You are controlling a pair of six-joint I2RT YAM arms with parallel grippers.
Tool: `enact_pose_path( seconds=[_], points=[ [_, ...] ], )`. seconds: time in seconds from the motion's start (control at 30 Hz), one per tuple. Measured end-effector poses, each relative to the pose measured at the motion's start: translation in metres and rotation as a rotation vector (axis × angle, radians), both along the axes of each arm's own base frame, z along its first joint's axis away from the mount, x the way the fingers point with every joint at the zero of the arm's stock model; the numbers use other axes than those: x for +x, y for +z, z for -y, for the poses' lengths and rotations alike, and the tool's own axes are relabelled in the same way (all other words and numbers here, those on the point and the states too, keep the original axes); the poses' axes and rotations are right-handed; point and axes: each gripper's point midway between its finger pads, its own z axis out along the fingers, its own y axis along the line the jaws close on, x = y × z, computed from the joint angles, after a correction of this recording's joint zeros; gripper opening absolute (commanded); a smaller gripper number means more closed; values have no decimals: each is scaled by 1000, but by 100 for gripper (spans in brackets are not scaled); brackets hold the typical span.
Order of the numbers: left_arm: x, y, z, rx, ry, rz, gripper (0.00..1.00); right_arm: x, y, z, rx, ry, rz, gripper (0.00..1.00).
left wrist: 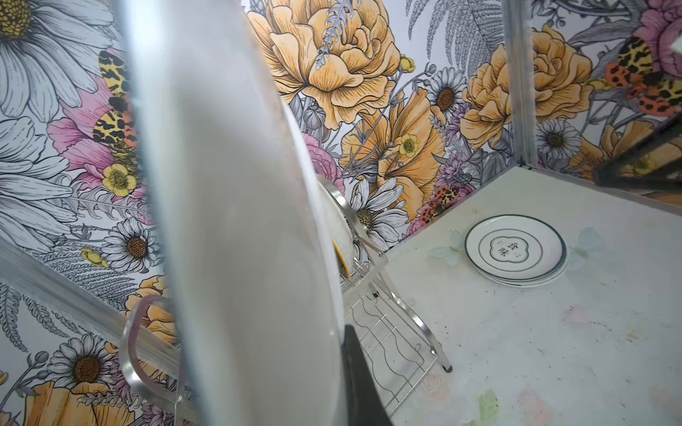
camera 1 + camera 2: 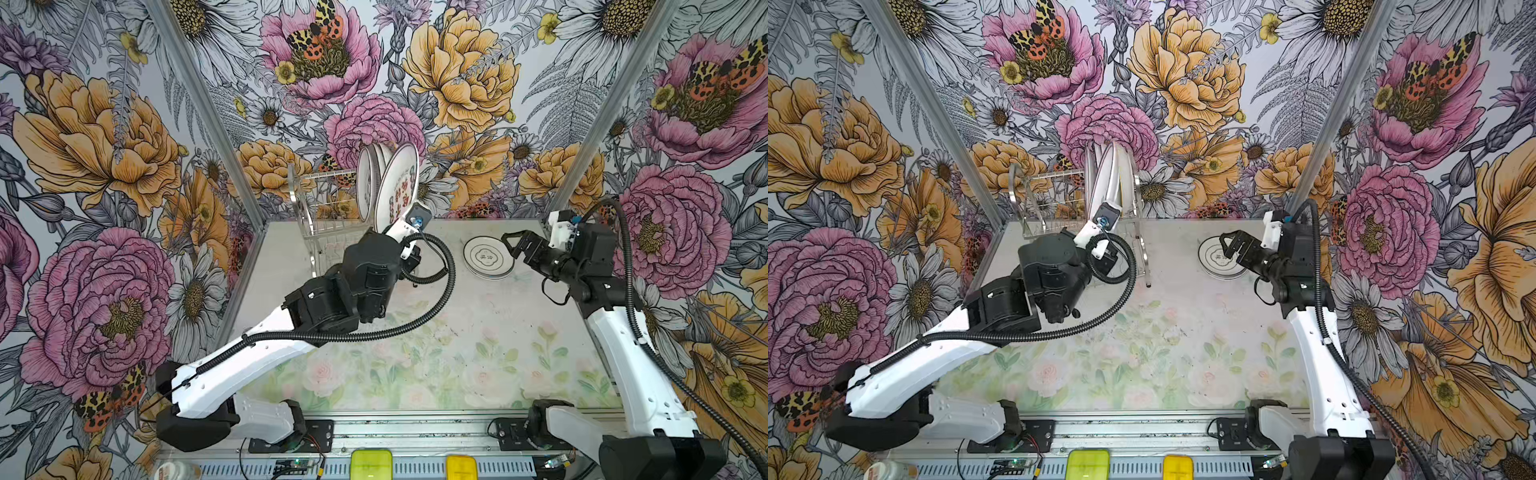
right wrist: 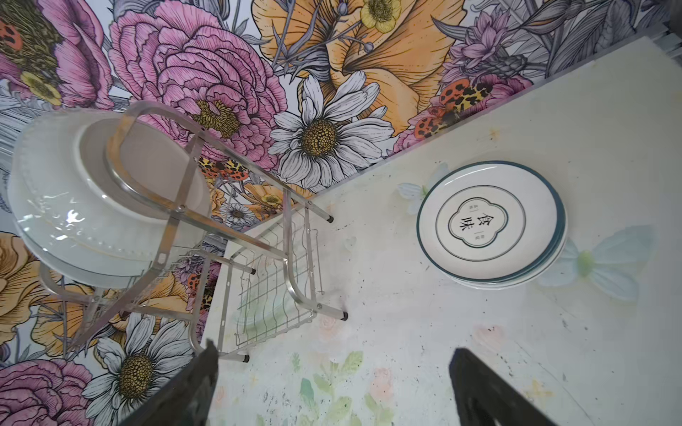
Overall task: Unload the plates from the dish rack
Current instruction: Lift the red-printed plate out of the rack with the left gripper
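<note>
The steel wire dish rack (image 2: 309, 208) stands at the back of the table, left of centre. My left gripper (image 2: 387, 227) is shut on the lower rim of a white plate with red characters (image 2: 401, 187), which tilts out from the rack's upper tier. Other plates (image 2: 368, 183) stand upright behind it. In the left wrist view the held plate's plain back (image 1: 240, 221) fills the middle, and one dark finger (image 1: 360, 383) presses its edge. A stack of dark-rimmed plates (image 2: 488, 257) lies flat on the table. My right gripper (image 2: 509, 245) hovers open at the stack's right edge.
Floral walls and metal corner posts (image 2: 208, 112) close in the table on three sides. The rack's legs (image 3: 345, 315) and wavy lower shelf (image 3: 273, 295) stand left of the stack (image 3: 491, 225). The pale floral tabletop (image 2: 415, 353) stretches toward the front rail.
</note>
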Motion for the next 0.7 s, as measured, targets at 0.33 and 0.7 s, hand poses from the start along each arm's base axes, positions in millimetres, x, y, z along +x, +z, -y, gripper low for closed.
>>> enact_pose_path(
  seconds=[0.33, 0.7],
  points=[
    [-6, -81, 53, 213, -16, -64, 0, -33, 36, -20, 159, 61, 43, 99],
    [5, -144, 79, 325, -6, -124, 0, -43, 68, -38, 289, 154, 55, 87]
  ],
)
